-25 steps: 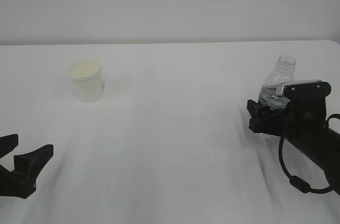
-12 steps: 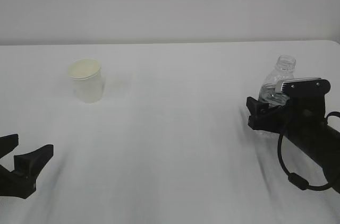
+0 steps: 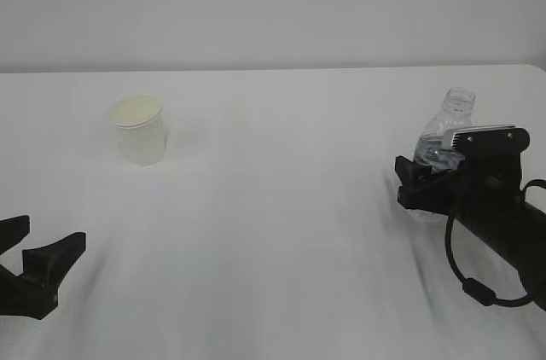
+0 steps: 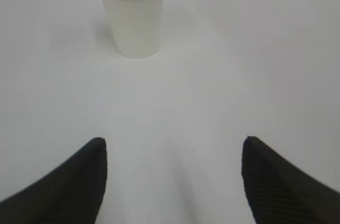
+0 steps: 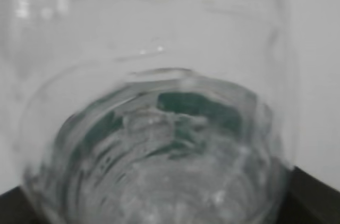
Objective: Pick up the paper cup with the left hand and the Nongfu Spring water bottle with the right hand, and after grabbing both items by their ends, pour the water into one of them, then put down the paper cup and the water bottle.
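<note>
- Exterior: paper cup (image 3: 137,129) upright toward the desk's far left; water bottle (image 3: 442,149) near the right edge, between the right hand's (image 3: 421,185) wide jaws. Grip unclear.
- Left wrist: left hand (image 4: 172,173) jaws wide, empty, well short of the cup. Light, crushable; best taken low, gently.
- Right wrist: bottle fills view; thin, slippery wall, water (image 5: 175,176) inside.

Paper cup (image 3: 137,129) is standing upright on the white table, far left, cream, rolled rim, mouth open. Nongfu Spring water bottle (image 3: 445,140) is sitting at the right, uncapped, clear, tilting slightly, lower body hidden; green label (image 5: 180,108) is showing through.
</note>
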You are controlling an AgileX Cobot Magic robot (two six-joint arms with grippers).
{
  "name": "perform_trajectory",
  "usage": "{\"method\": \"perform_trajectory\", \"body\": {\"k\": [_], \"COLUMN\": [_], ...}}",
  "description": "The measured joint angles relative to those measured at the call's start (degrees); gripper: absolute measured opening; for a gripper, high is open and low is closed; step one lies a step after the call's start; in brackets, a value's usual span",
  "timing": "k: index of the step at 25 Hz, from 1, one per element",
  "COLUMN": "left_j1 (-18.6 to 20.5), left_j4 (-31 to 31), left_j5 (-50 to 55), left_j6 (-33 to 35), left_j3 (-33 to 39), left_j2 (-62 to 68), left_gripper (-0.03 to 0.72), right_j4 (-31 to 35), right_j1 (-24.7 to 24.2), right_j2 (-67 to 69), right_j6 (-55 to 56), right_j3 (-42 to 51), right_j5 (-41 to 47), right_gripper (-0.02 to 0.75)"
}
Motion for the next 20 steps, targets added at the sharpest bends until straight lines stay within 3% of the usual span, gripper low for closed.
{"method": "perform_trajectory", "body": {"k": [20], "left_j1": [0.0], "left_j4": [0.0], "left_j5": [0.0], "left_j6": [0.0], "left_j3": [0.0], "left_j2": [0.0], "left_gripper": [0.567], "right_j4": [-1.0], "right_j1": [0.0], "right_j2": [0.0], "right_j6": [-0.4], "right_j3": [2.9], "right_j5": [-1.6], "right_gripper": [0.498]}}
